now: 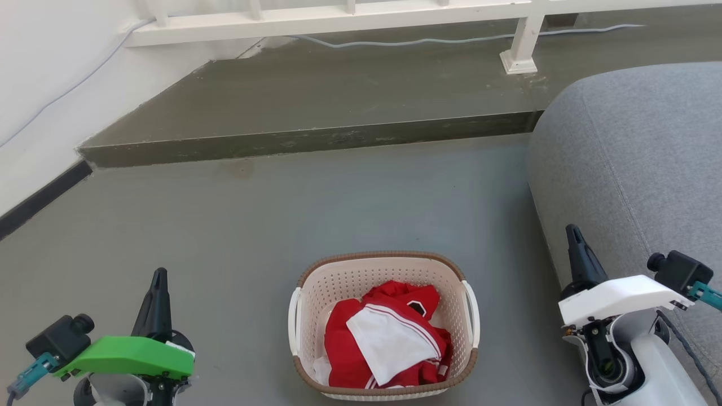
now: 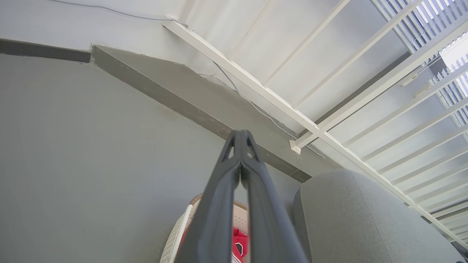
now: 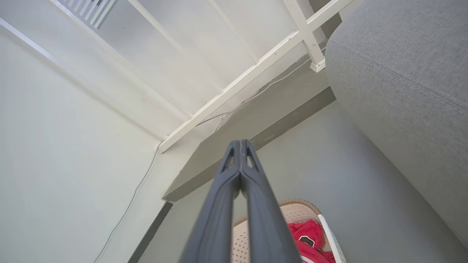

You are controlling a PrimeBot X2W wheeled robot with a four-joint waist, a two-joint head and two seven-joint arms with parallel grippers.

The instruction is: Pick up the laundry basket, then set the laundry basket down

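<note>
Basket: the laundry basket stands upright on the grey floor, close in front of the robot and midway between its two arms, with a red and white garment bundled inside
Handles: a white handle on the left side and another on the right side, both free, with nothing touching them
Left gripper: the left gripper has its dark fingers pressed tip to tip, grips nothing, and sits well apart from the basket on its left
Right gripper: the right gripper is the same, tips closed on each other and empty, off to the basket's right and just beside the grey sofa
Stage: from here I can't say; a basket waiting on the floor to be lifted and a basket already set down, arms standing clear, would look alike
Handling it well: I'd judge the two handles want an even hold, one arm each, and the rim kept level so the loose garment stays in
Watch for: the sofa crowds the right arm, leaving less room on that side
</note>
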